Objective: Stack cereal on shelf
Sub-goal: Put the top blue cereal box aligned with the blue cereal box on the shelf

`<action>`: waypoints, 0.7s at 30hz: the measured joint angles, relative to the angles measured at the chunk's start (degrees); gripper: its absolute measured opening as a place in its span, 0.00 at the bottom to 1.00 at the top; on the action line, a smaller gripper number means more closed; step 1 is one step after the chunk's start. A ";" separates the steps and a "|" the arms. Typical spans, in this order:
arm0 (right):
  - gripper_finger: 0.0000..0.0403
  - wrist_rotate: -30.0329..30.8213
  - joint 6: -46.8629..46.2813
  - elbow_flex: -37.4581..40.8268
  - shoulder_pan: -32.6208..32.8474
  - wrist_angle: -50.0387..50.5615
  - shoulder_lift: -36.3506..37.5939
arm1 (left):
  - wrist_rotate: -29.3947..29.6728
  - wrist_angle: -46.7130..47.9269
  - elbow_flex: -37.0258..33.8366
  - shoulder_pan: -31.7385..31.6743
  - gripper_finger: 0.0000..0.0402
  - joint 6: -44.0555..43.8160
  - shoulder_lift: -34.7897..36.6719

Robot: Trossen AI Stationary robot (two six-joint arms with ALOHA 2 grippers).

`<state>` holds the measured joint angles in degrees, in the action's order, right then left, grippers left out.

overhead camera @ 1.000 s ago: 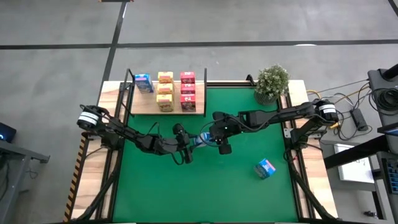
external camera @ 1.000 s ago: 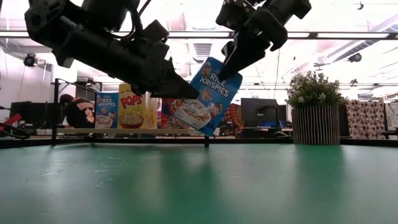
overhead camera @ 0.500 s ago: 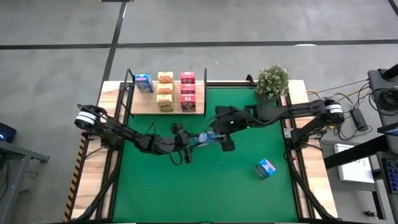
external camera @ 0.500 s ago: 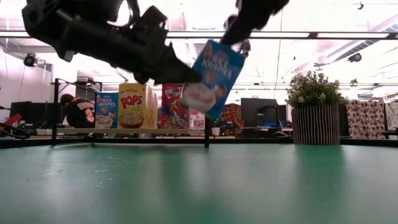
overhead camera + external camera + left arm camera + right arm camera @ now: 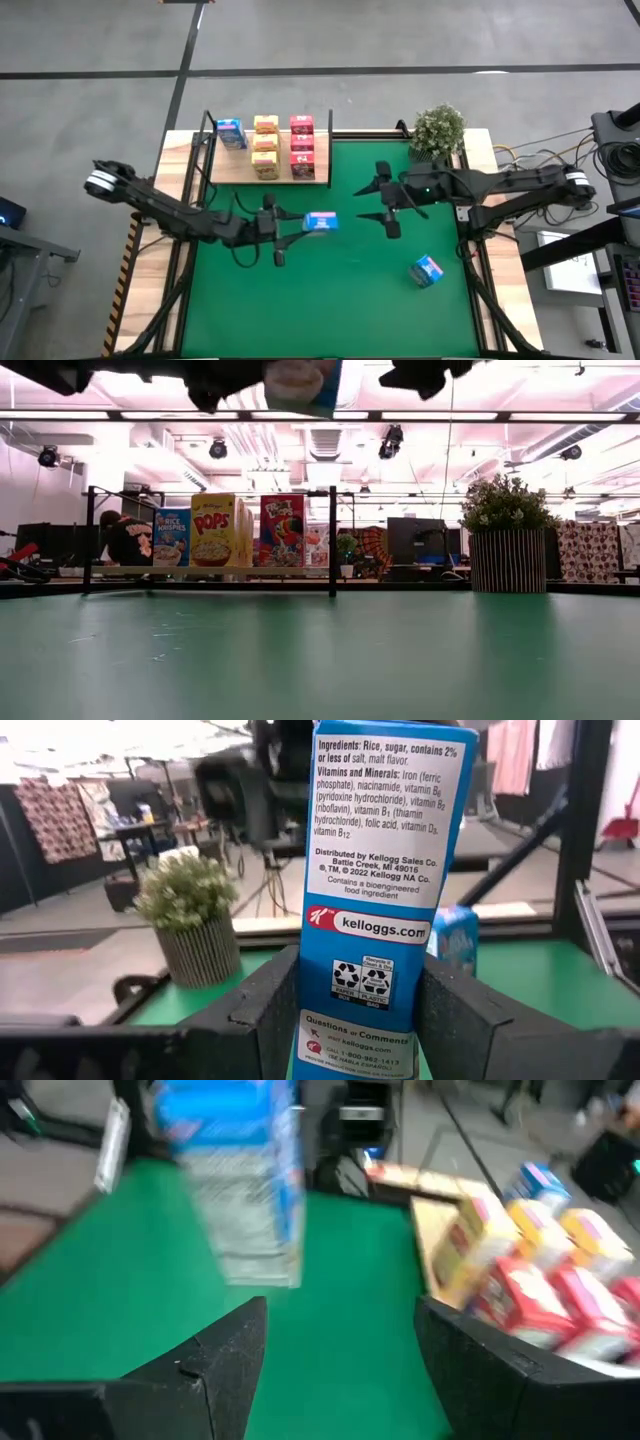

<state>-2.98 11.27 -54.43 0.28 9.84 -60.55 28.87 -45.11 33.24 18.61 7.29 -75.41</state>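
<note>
My left gripper (image 5: 298, 223) is shut on a blue cereal box (image 5: 320, 222) high above the middle of the green mat (image 5: 330, 300). In the low view the box (image 5: 300, 378) is cut off by the picture's top. My right gripper (image 5: 358, 201) stands open just right of the box and touches nothing. The light-wood shelf (image 5: 228, 168) at the far left carries one blue box (image 5: 231, 132), a row of yellow boxes (image 5: 265, 146) and a row of pink boxes (image 5: 302, 147). Another blue box (image 5: 428, 270) lies on the mat at the near right. My left gripper pinches the blue box's two broad faces between its fingers (image 5: 268, 1012), at the end of the narrow ingredients panel with the recycling marks (image 5: 362, 982). The fingers come level from the table's left. The box is lifted clear of the mat.
A potted plant (image 5: 437, 133) stands at the mat's far right corner. Black upright posts (image 5: 332, 540) rise at the shelf's ends. The mat is bare in front of the shelf and along the near edge.
My right gripper has let go of the blue box, opened, and drawn back toward the table's right edge while rising. My left gripper has lifted the box, which now sits at the top of the low view, and has tipped toward level.
</note>
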 joint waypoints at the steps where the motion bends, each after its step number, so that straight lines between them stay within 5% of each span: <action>1: 0.61 -0.86 -0.50 2.67 0.10 -4.29 0.59 | 0.06 0.09 -0.12 -0.02 0.39 0.17 1.07; 9: 0.65 -1.95 -4.33 17.50 0.34 -36.24 -2.76 | 0.26 -0.13 -0.55 -0.04 0.39 0.19 4.10; 21: 0.68 -3.47 -4.27 16.24 0.35 -55.30 -17.66 | 1.04 -2.47 -0.36 -0.24 0.39 0.80 3.69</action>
<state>-6.45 7.01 -38.19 0.63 -45.46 -78.21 29.91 -47.57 32.88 18.37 8.10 -71.72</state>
